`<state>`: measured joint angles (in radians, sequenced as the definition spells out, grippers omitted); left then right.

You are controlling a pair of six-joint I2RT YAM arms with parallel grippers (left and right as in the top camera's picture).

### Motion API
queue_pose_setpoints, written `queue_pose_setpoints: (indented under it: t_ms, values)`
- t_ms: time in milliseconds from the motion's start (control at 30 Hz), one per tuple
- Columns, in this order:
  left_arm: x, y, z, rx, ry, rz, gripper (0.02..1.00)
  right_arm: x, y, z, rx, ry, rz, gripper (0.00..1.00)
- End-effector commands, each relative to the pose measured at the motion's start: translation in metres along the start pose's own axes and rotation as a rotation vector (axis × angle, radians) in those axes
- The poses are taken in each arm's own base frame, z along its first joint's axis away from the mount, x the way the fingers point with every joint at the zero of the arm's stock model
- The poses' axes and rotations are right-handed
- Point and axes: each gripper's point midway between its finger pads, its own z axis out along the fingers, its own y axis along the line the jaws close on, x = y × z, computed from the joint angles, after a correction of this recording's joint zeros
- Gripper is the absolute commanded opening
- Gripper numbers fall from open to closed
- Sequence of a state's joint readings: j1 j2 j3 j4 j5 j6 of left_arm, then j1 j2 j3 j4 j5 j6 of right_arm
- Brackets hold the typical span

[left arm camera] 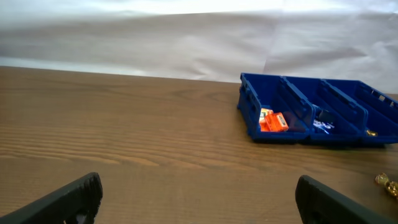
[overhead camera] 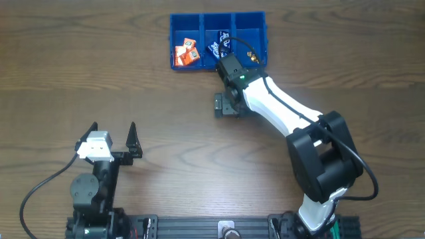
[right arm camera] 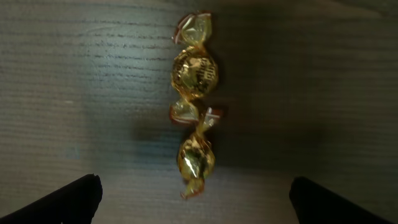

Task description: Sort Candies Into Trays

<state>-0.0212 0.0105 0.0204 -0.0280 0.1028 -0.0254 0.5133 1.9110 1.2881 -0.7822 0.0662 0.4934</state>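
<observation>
Two gold-wrapped candies lie end to end on the wooden table: one round candy (right arm camera: pixel 194 71) and a second gold candy (right arm camera: pixel 196 158) just beyond it. My right gripper (right arm camera: pixel 193 205) hangs open right above them, a finger on each side, touching neither. From above, that gripper (overhead camera: pixel 227 106) sits just in front of the blue three-compartment tray (overhead camera: pixel 171 41) and covers the candies. The tray holds orange candies (overhead camera: pixel 186 53) in its left bin, blue ones (overhead camera: pixel 218 45) in the middle and a gold one (overhead camera: pixel 253 58) on the right. My left gripper (overhead camera: pixel 113 133) stands open and empty at the near left.
The left wrist view looks across bare wood to the tray (left arm camera: pixel 249 106), with one gold candy (left arm camera: pixel 385 182) lying on the table in front of it. The right arm's white link (overhead camera: pixel 279 106) stretches diagonally from its base to the tray.
</observation>
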Motion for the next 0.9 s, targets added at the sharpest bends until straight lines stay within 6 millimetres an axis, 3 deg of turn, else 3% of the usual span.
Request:
queue_pose_setpoints:
  t_ms: [33, 300, 500, 567, 733, 800, 900]
  values:
    - [0.016, -0.002, 0.001, 0.016, 0.050, 0.000, 0.998, 0.006, 0.003, 0.007, 0.004, 0.007, 0.002, 1.000]
    - [0.016, -0.002, 0.001, 0.016, 0.050, 0.000, 0.998, 0.007, 0.003, 0.028, 0.025, 0.024, 0.019, 1.000]
    - [0.016, -0.002, 0.001, 0.016, 0.050, 0.000, 0.998, 0.007, 0.003, 0.030, 0.026, 0.025, 0.031, 0.974]
    - [0.016, -0.002, 0.001, 0.016, 0.050, 0.000, 0.996, 0.007, 0.003, 0.030, 0.027, 0.025, 0.035, 0.864]
    - [0.016, -0.002, 0.001, 0.016, 0.050, 0.000, 0.998, 0.005, 0.003, 0.030, 0.024, 0.018, 0.038, 0.457]
    - [0.016, -0.002, 0.001, 0.016, 0.050, 0.000, 0.998, 0.005, 0.002, 0.030, 0.027, 0.017, 0.042, 0.364]
    - [0.016, -0.002, 0.001, 0.016, 0.050, 0.000, 0.998, 0.005, 0.002, 0.030, 0.030, 0.016, 0.042, 0.340]
